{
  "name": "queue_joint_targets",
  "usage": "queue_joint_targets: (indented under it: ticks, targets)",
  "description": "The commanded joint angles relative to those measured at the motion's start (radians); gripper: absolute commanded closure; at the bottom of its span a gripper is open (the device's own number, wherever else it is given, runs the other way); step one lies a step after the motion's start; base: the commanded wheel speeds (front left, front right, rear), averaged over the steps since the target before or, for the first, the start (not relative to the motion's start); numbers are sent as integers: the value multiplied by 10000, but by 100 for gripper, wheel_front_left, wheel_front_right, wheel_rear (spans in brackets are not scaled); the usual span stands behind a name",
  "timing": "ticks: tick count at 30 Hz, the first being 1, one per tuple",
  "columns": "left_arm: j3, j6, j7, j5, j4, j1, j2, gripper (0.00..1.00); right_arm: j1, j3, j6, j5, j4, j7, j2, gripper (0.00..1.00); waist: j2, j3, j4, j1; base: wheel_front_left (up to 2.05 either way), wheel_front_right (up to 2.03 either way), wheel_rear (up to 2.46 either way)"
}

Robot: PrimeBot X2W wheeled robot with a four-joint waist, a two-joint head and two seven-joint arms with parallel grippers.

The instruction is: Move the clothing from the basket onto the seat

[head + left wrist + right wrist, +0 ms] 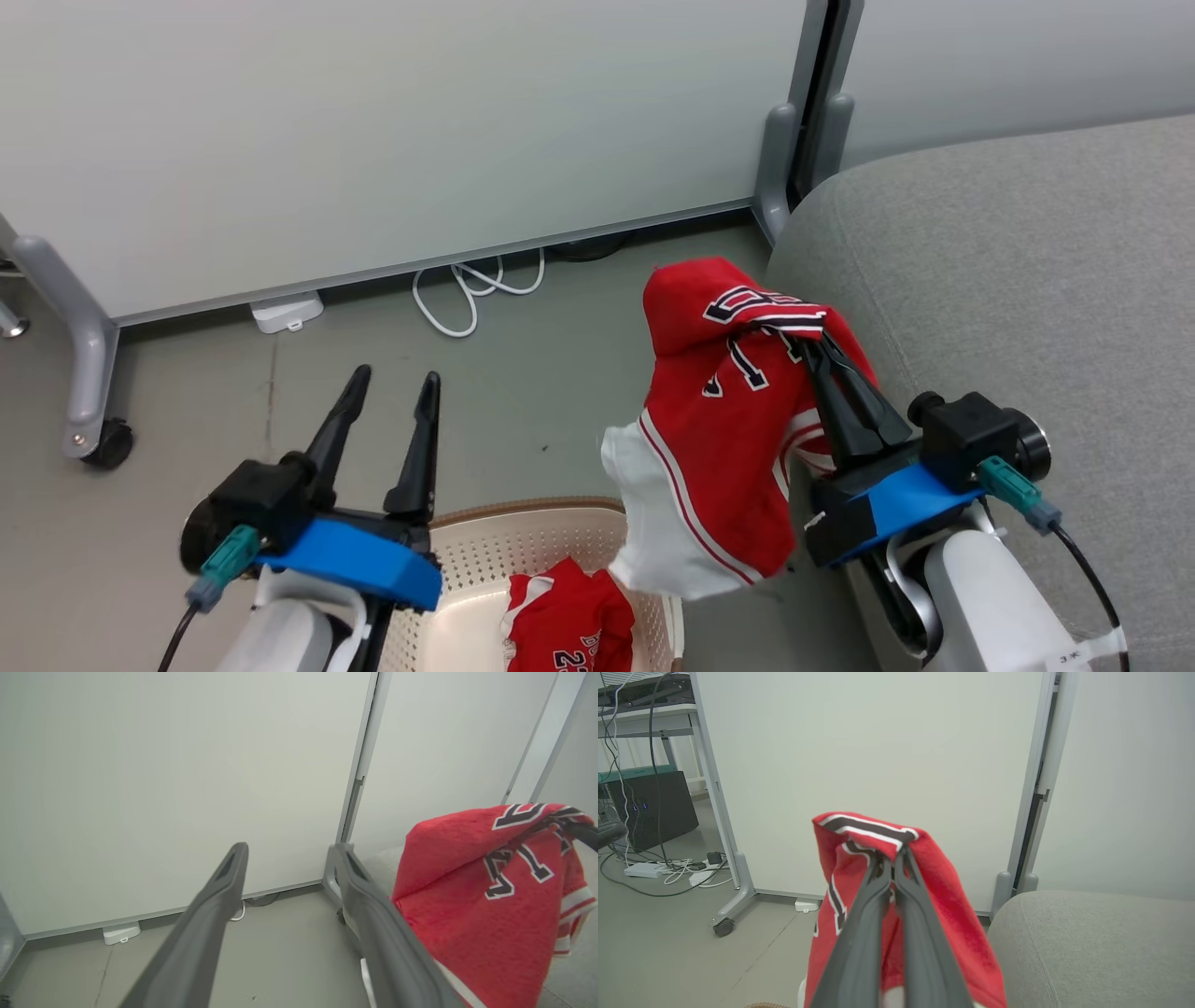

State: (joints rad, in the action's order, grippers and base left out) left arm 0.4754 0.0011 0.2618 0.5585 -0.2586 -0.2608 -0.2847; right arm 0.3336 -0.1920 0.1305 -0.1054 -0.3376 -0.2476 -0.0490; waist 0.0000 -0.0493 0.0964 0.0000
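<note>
One red jersey (719,420) hangs over the basket (523,511), clenched in the right tool (822,343), not yet on the seat (1027,280); left tool (394,376) released; second red garment (569,616) lies inside.

- Left gripper (395,376), two long dark tapered fingers: jaws spread wide, nothing between them, tips pointing up the head view.
- Left wrist: black housing wrapped by a blue plastic band (350,560). A teal plug (227,553) with a dark cable sits at its outer side, and the pale white left forearm (280,639) is below.
- Right gripper (814,343): long dark fingers pressed together, pinching a fold of red jersey fabric with black-and-white lettering (719,439). The fabric hangs from the tips.
- Right gripper reaches further up the head view than the left, fingers tilted toward the robot's left.
- Right wrist: matching blue band (901,504), second teal plug (1010,487), white right forearm (990,597).
</note>
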Motion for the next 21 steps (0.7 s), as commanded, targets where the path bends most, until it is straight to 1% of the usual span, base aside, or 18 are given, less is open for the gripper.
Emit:
queue_joint_targets:
  ticks: [1,5,7,10,14,21]
  targets:
    - [-394,-85,46,-318,160,370,39,0,-151,65,5,24,92,42,-24,100,0,24,66,0,0,0,0]
    - [-1479,-192,46,-992,296,1159,247,0,-365,176,5,7,220,103,-24,100,0,71,224,0,0,0,0]
    - [-1993,-305,48,-1258,388,1454,376,0,-455,230,5,-3,286,151,-24,100,0,90,300,0,0,0,0]
    - [-2517,-546,47,-1609,392,1822,571,0,-566,299,5,10,402,182,-24,100,0,106,398,0,0,0,0]
    - [-2864,-809,47,-2010,381,2055,890,0,-636,392,5,26,533,229,-24,100,0,135,528,0,0,0,0]
    - [-2921,-1168,49,-2431,156,1984,1203,0,-592,324,5,-124,640,288,-24,100,0,52,948,0,0,0,0]
